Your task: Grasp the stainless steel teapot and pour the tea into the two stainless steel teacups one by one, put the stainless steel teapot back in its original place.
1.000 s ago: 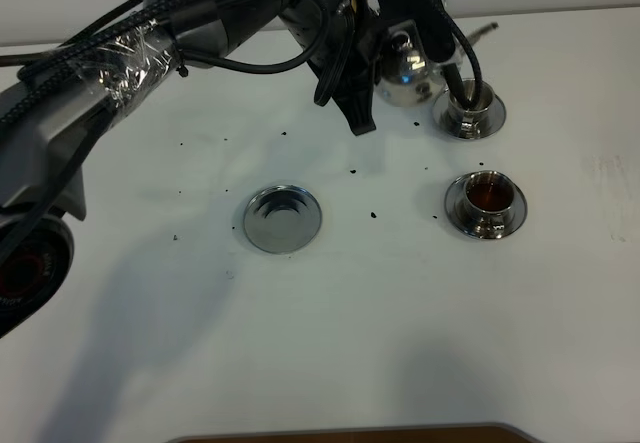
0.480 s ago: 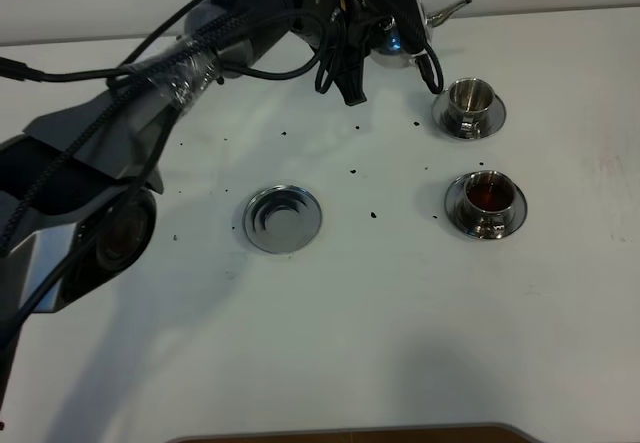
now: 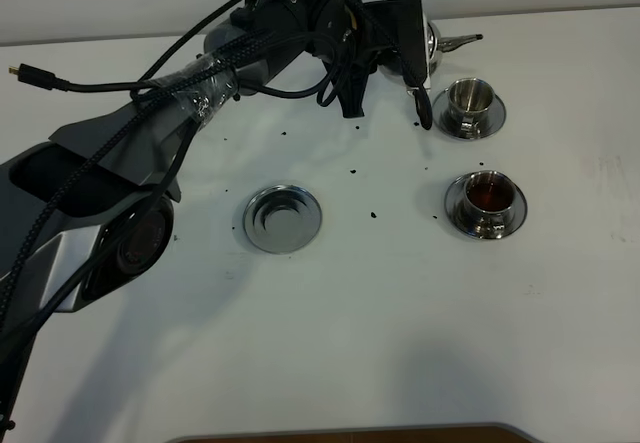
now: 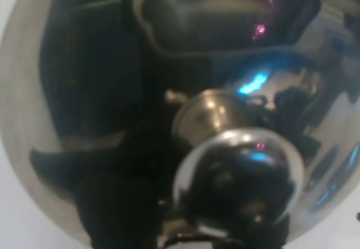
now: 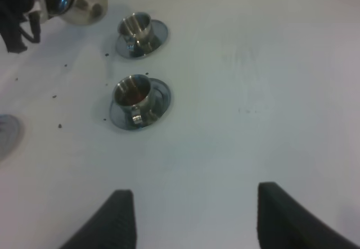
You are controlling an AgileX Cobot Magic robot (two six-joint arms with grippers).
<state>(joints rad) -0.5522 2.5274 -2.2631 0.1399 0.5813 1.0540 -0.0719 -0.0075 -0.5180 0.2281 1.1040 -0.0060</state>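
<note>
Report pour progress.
Done: near cup holds tea. In hand: left gripper holds the teapot near the far cup, whose fill is unclear. Left: top up that cup if needed, then set the teapot on the bare saucer.

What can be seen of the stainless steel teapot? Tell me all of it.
The stainless steel teapot is mirror-bright steel: a rounded body, a domed lid with a ball knob, a thin curved spout. It is roughly upright at the table's far side, near the far teacup, spout pointing right in the high view. The left end effector, shut on it, hides most of it; its handle is not visible.
</note>
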